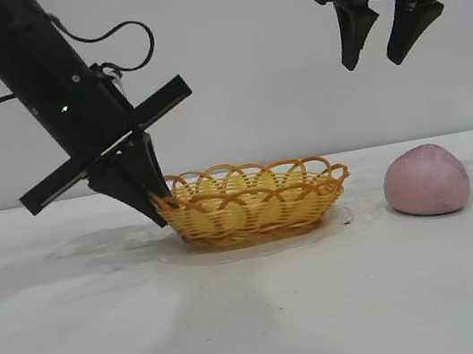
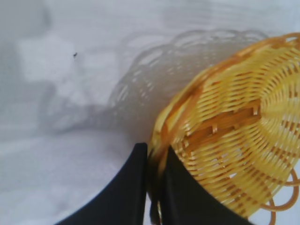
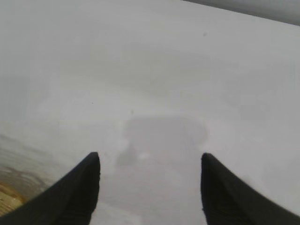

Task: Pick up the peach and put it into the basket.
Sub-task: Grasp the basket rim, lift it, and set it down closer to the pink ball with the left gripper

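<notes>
The pink-mauve peach [image 1: 426,181] lies on the white table at the right, apart from the basket. The yellow-orange woven basket [image 1: 254,199] sits at the centre and looks empty. My left gripper [image 1: 158,210] is shut on the basket's left rim; the left wrist view shows its fingers [image 2: 135,187] pinching the rim of the basket [image 2: 234,140]. My right gripper [image 1: 384,54] hangs open and empty high above the table, over and slightly left of the peach. In the right wrist view its open tips [image 3: 150,161] frame bare table; the peach is out of that view.
The white table [image 1: 260,318] runs to a pale wall behind. The left arm [image 1: 39,83] slants down from the upper left. A shadow of the basket falls on the table in the left wrist view [image 2: 154,79].
</notes>
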Available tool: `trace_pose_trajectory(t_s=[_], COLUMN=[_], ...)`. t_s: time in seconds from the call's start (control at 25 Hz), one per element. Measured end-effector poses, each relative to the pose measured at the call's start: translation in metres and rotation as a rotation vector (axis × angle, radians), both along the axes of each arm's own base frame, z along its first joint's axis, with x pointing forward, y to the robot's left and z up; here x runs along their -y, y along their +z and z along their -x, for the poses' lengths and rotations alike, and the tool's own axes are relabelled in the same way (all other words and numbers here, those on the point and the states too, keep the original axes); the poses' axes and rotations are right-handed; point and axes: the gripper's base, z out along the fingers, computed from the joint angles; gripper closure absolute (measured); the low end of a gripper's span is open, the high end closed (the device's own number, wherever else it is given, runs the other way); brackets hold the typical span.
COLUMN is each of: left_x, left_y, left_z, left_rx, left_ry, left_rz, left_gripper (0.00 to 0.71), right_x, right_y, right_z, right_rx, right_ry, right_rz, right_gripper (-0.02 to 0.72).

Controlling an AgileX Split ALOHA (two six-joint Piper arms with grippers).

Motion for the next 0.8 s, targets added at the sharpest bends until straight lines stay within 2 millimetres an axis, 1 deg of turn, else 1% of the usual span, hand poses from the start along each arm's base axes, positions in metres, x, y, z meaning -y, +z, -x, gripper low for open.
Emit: trace_pose_trajectory(t_s=[0.08,0.36,0.44,0.48,0.6,0.68,0.8], left_x=[0.000,0.001,0.001,0.001,-0.002,-0.005,-0.011], left_y=[0.000,0.000,0.000,-0.001,0.001,0.012,0.035], left_z=[0.001,0.004,0.005,0.006,0.009,0.010,0.013], left_rx=[-0.006,-0.036,-0.049,-0.057,-0.058,-0.019,0.053], left_ry=[-0.005,-0.023,-0.032,-0.042,-0.089,-0.126,-0.182], left_rz=[0.000,0.004,0.005,0.002,-0.035,-0.074,-0.128], left_gripper=[0.639,0.273,0.180,0.158,0.165,0.165,0.165], right_x=[0.000,0.000,0.000,0.000,0.000,0.000,0.000], right_y=[0.000,0.000,0.000,0.000,0.000,0.000,0.000], right_z=[0.000,0.000,0.000,0.000,0.000,0.000,0.001], right_rx=[0.000,-0.001,-0.001,-0.003,-0.005,-0.006,-0.007], right_ry=[0.000,-0.001,-0.001,-0.001,-0.001,-0.001,0.000], right_rz=[0.000,-0.003,-0.004,-0.004,-0.004,-0.003,-0.003], right_gripper=[0.300,0.300,0.300,0.300,0.300,0.300,0.300])
